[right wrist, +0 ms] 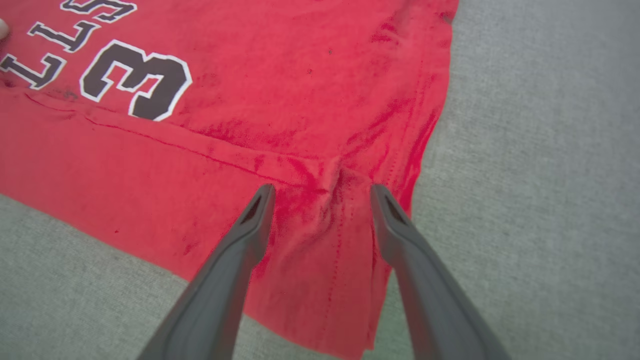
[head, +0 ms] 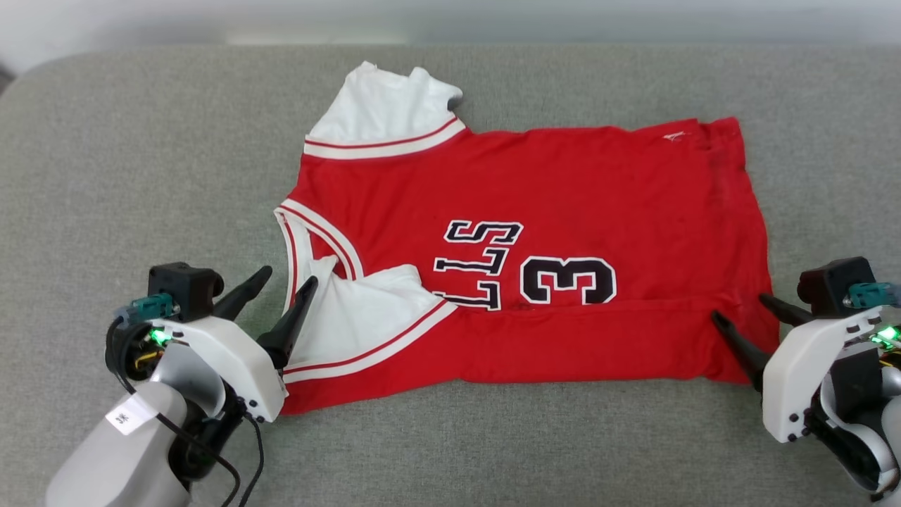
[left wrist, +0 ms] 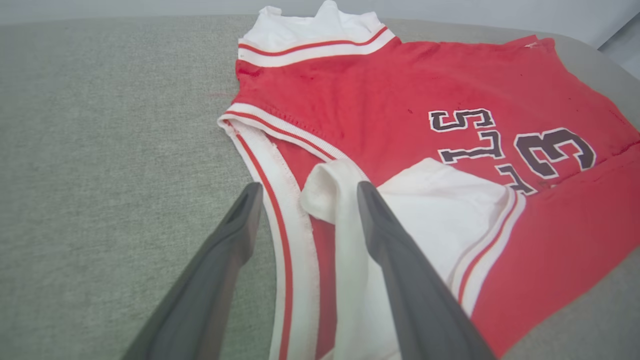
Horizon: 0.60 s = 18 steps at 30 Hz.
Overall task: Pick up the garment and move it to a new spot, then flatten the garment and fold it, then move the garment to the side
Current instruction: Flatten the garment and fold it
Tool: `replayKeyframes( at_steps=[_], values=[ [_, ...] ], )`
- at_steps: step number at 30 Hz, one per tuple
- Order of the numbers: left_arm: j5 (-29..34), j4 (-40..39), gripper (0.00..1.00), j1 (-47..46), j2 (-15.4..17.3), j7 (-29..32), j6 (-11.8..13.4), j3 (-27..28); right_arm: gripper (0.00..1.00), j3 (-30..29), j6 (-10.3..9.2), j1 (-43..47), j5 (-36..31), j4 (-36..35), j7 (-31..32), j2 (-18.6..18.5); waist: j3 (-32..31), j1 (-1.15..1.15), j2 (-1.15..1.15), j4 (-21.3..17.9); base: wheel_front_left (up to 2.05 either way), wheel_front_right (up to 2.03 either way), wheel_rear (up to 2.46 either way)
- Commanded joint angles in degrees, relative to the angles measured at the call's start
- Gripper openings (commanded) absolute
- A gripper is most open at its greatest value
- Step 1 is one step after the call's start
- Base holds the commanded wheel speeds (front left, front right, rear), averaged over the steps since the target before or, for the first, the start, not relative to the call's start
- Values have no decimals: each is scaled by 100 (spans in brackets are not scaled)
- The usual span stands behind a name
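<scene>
Plainly, one garment (head: 549, 197) lies on one grey surface (head: 141, 141); left gripper (head: 288, 274) and right gripper (head: 738, 306) both gape.

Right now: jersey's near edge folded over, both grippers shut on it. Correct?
No, both are open: the left gripper gapes around the white sleeve, the right gripper around the jersey hem corner, per both wrist views. Near edge is folded over.

White-shelled wrists tipped with long, dark, tapered fingers

Behind the left fingers (head: 292, 317) a white shell (head: 225, 352) dotted with small dark screws (head: 253, 415) is seen, topped by a black block (head: 179, 285), a teal connector (head: 151, 306) and a green light (head: 158, 336); a black cable (head: 225, 465) is looped beside a grey forearm (head: 120, 461) bearing a white label (head: 127, 417). Behind the right fingers (head: 735, 345) a matching white shell (head: 802, 373), black block (head: 834, 282), teal connector (head: 869, 292) and green light (head: 888, 332) are shown.
</scene>
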Motion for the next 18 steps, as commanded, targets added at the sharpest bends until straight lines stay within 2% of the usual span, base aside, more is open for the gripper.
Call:
replayKeyframes(
  at_steps=[1, 4, 7, 14, 18],
  values=[
    [-64, 49, 100, 104, -54, -39, 47, 15, 100, 10, -2, -76, -11, -17, -13, 62, -148, -1, 0, -16, 0, 0, 0],
    [-134, 85, 100, 254, -76, -5, 186, 51, 100, 33, -3, 30, -160, -112, 105, 122, -346, -1, 0, -56, 0, 0, 0],
    [-208, -52, 100, 460, -14, 116, 498, 141, 100, -98, -2, 224, -278, -230, 312, 221, -530, -1, 0, -87, 0, 0, 0],
    [-530, -1062, 100, 1335, 198, 675, 1524, 362, 100, -770, -2, 735, -677, -714, 1063, 781, -762, -1, 0, -179, 0, 0, 0],
    [-547, -1748, 100, 1892, 394, 1058, 2072, 324, 100, -1241, -2, 979, -911, -1048, 1418, 1264, -734, -1, 0, -232, 0, 0, 0]
  ],
)
